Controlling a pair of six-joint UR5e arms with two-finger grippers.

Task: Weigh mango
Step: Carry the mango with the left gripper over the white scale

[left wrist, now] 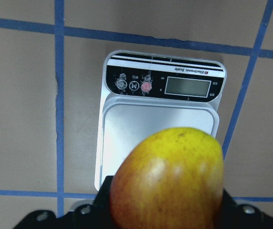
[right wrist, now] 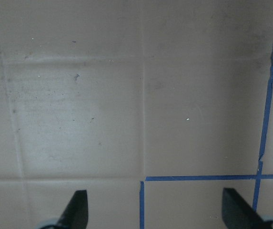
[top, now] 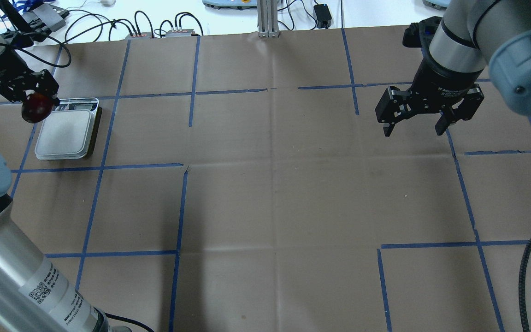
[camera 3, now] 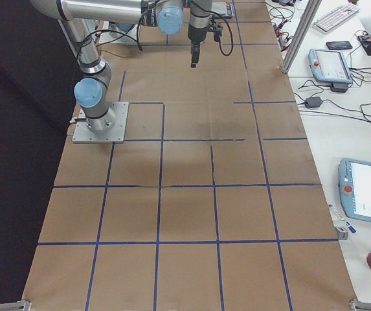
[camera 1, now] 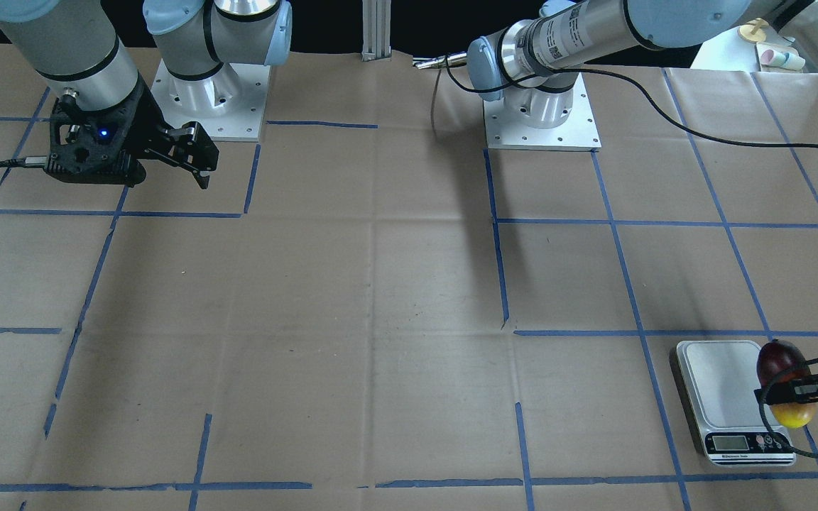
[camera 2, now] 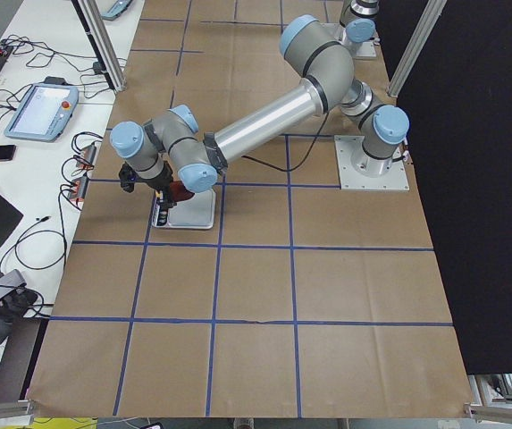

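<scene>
The mango (camera 1: 784, 384), dark red at one end and yellow at the other, hangs in my left gripper (camera 1: 796, 390), which is shut on it just above the outer edge of the kitchen scale (camera 1: 718, 380). In the overhead view the mango (top: 35, 106) sits at the scale's (top: 65, 135) far left corner. In the left wrist view the mango's yellow end (left wrist: 169, 183) fills the bottom, with the scale's platform (left wrist: 141, 129) and blank display above it. My right gripper (top: 429, 121) is open and empty, high over the table's right side.
Brown paper with blue tape grid lines (top: 270, 184) covers the table. Both arm bases (camera 1: 540, 113) stand at the robot's edge. Cables and devices (top: 155, 27) lie beyond the far edge. A black cable (top: 530, 258) trails at the right.
</scene>
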